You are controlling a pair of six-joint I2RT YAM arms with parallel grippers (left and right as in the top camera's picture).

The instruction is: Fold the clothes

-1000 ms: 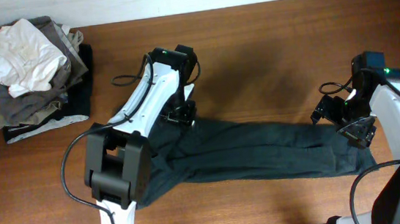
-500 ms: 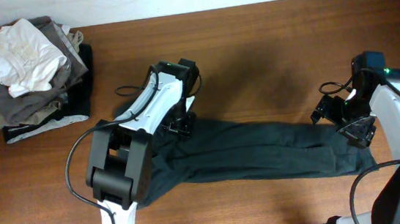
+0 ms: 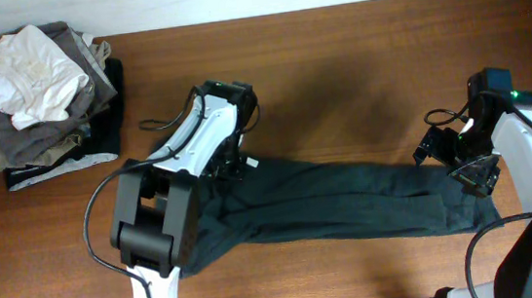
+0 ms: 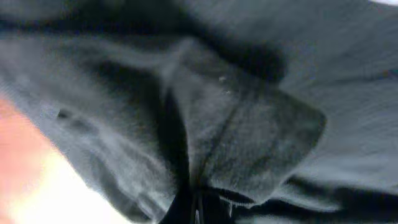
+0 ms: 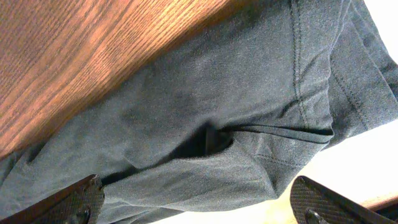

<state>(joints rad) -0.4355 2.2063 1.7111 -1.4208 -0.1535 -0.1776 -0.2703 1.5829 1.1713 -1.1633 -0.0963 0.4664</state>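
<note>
The clothes, one dark T-shirt, lay stretched left to right across the table. The left gripper had its jaws clamped on a fold at the left end; the right gripper held its jaws wide apart over the right end.

The shirt was soft, very dark charcoal fabric. It lay on the desk as a long, narrow band running left to right across the near half. Long creases ran along its length. Its left end was the wider one and slanted toward the front edge, while its right end was narrower and bunched. In the left wrist view, which was blurred, the cloth was gathered into a raised, pinched fold. In the right wrist view it showed stitched seams, with one layer lapped loosely over another.
</note>
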